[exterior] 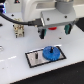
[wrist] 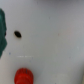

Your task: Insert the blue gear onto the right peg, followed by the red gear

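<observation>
The blue gear (exterior: 51, 53) lies flat on the right end of the grey, black-rimmed plate (exterior: 33, 61), over the right peg, whose tip shows through its centre. The plate's left peg (exterior: 36, 54) stands bare. The red gear (exterior: 42, 35) is a small red blob on the white table behind the plate. In the wrist view the red gear (wrist: 23, 76) shows blurred, with no fingers in sight. My gripper (exterior: 53, 31) hangs above the table behind the plate. Its two dark fingers (exterior: 64, 29) look apart, with nothing between them.
A small fixture (exterior: 19, 30) stands on the table at the exterior view's left, below a black cable (exterior: 10, 19). In the wrist view a teal shape (wrist: 2, 30) sits at the frame's edge and a dark spot (wrist: 17, 34) marks the white surface.
</observation>
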You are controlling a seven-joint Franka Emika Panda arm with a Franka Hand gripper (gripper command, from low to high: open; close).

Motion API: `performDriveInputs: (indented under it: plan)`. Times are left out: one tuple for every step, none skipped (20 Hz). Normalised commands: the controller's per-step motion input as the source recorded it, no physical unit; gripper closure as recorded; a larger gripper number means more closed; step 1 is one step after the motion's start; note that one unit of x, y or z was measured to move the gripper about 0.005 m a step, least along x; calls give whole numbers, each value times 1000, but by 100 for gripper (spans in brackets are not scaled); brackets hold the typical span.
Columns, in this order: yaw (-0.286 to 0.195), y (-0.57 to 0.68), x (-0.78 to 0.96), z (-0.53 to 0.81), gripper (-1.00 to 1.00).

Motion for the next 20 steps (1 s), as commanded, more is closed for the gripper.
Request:
performDriveInputs:
  plan:
    - [0,244,-778,-9,-100]
    - [0,256,-777,-6,-100]
    - [0,281,-755,-6,-100]
    - [0,272,-747,-32,-100]
    - [0,272,-742,-51,-100]
    - [0,280,-735,-58,-100]
    - [0,274,-746,-56,-100]
    - [0,274,-705,-66,-100]
    - [0,282,-675,-62,-100]
    - [0,284,-663,-55,-100]
    - [0,283,-655,-47,-100]
    - [0,276,-621,-89,-100]
    - [0,285,-578,-135,-100]
    - [0,289,-552,-154,-100]
    - [0,298,-522,-169,-100]
    - [0,300,-497,-192,-100]
    - [0,315,-471,-180,-100]
    - [0,311,-440,-210,-100]
    - [0,324,-414,-220,-100]
    - [0,328,-399,-232,-100]
